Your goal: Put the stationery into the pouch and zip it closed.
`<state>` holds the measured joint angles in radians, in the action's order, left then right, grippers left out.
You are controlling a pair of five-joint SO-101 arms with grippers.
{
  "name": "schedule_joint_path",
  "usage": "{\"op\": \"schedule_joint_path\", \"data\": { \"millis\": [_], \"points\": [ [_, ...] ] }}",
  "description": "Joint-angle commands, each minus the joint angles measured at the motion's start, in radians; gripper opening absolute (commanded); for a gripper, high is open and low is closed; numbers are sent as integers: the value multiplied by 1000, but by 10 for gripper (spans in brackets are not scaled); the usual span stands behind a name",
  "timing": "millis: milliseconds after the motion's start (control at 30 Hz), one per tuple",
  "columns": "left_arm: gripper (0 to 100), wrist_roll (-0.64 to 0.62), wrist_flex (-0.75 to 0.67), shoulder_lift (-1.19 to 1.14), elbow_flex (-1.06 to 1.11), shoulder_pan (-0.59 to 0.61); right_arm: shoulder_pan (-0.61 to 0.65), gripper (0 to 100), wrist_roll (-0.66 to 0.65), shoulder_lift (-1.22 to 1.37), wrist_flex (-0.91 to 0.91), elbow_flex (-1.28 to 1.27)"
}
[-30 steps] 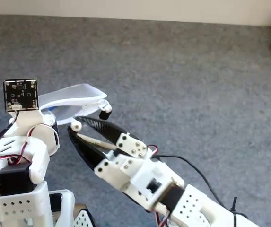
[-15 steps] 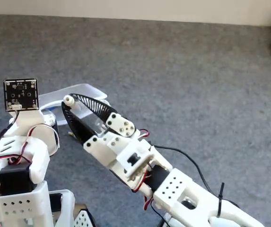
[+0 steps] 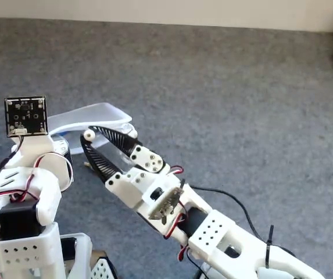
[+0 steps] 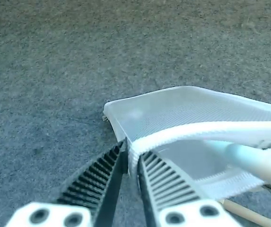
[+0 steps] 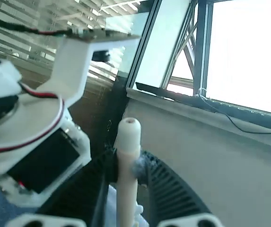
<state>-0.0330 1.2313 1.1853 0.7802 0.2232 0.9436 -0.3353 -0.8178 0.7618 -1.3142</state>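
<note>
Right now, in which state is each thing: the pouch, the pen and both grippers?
pouch: open, unzipped, one edge pinched.
left gripper: shut on the pouch's edge.
right gripper: shut on the pen.
pen: held, not yet released.

A translucent white mesh pouch (image 4: 196,109) is held open by its rim; a white pen (image 5: 127,142) is gripped just beside it.

The worktop (image 3: 242,81) is covered all over in grey, short-piled carpet. A translucent white pouch (image 3: 93,116) has its far corner down on the carpet, and a thin wooden stick (image 4: 249,215) lies just beside it
</note>
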Motion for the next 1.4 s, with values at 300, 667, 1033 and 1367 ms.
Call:
{"op": "schedule_joint_path", "data": {
  "millis": [300,667,1033,1367],
  "points": [
    [9,-9,2,-13,-15,-25,-15,7,-5,1,-320,15],
    [9,-8,-6,-13,5,-25,-15,188,-3,-7,-325,7],
    [8,18,-6,-13,7,-25,-12,188,-3,-10,-325,7],
    [8,12,-6,-13,7,51,-13,188,-3,-38,-329,7]
  ]
}}
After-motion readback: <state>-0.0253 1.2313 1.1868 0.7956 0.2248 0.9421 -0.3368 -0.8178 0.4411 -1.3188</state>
